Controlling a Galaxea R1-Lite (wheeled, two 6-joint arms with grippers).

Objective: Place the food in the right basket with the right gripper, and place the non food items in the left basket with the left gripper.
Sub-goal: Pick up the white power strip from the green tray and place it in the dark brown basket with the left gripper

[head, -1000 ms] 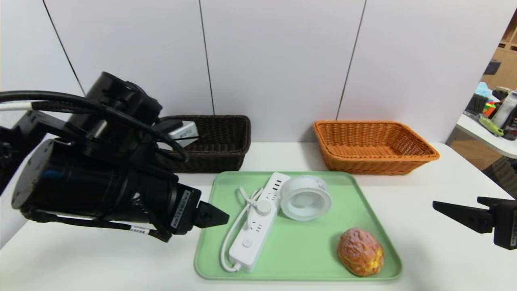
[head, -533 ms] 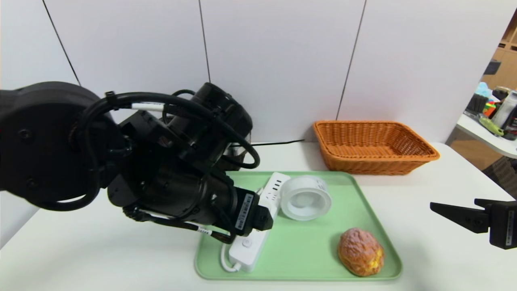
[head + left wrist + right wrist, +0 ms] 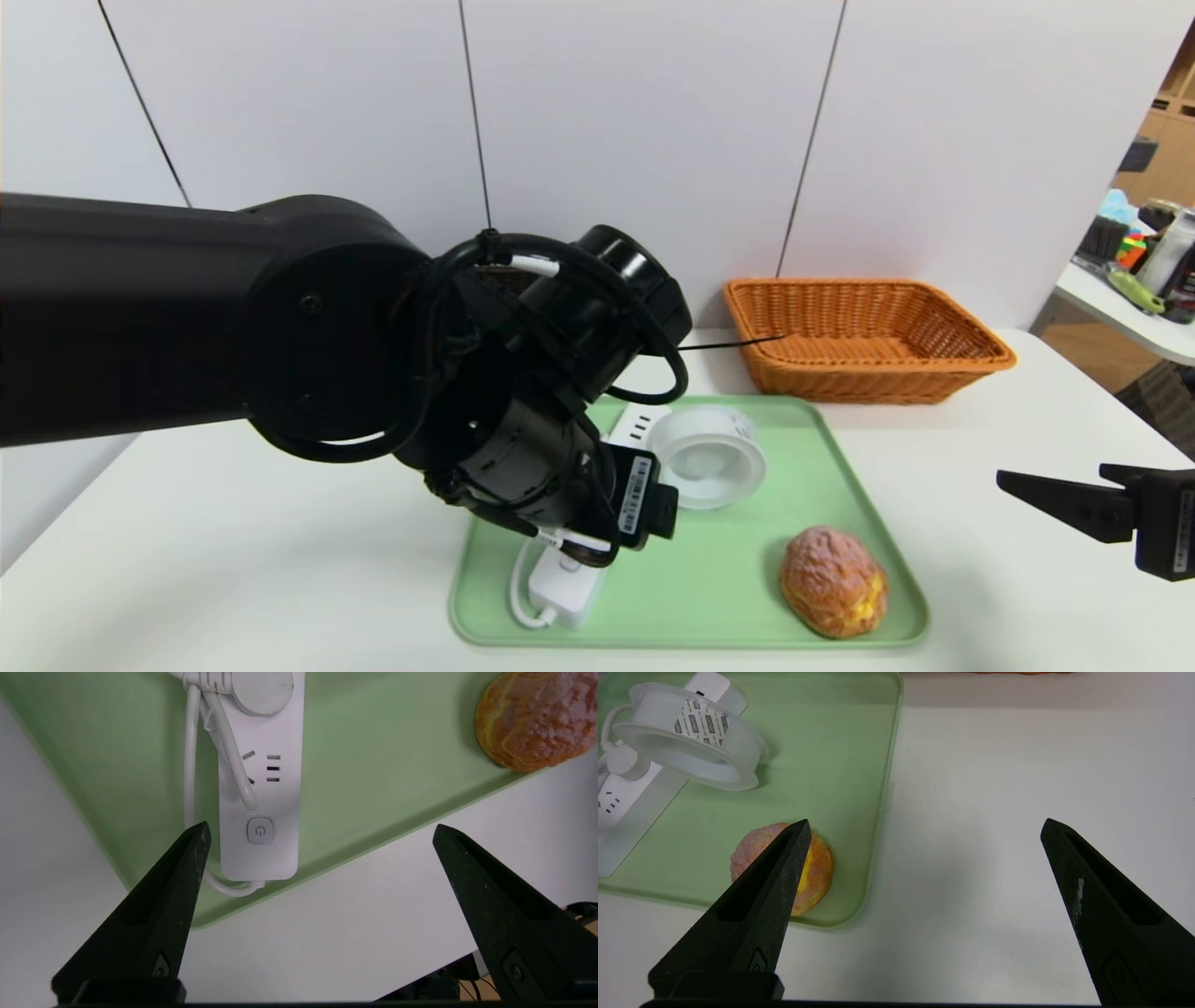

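We find strip (image 3: 259, 793), tape (image 3: 707, 455) and bun (image 3: 834, 581), tray's 5 o'clock, unsorted; left gripper (image 3: 317, 833) and right gripper (image 3: 922, 828) released.

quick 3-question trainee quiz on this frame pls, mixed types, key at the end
1. True or false: the left gripper is shut on the power strip.
2. Which item leans on the power strip: A) bread roll B) tape roll C) orange basket?
3. Fill in: the right gripper is open above the bare table, beside the ____ tray.

Key: 1 false, its jaws are open above the strip's switch end. 2 B. 3 green.
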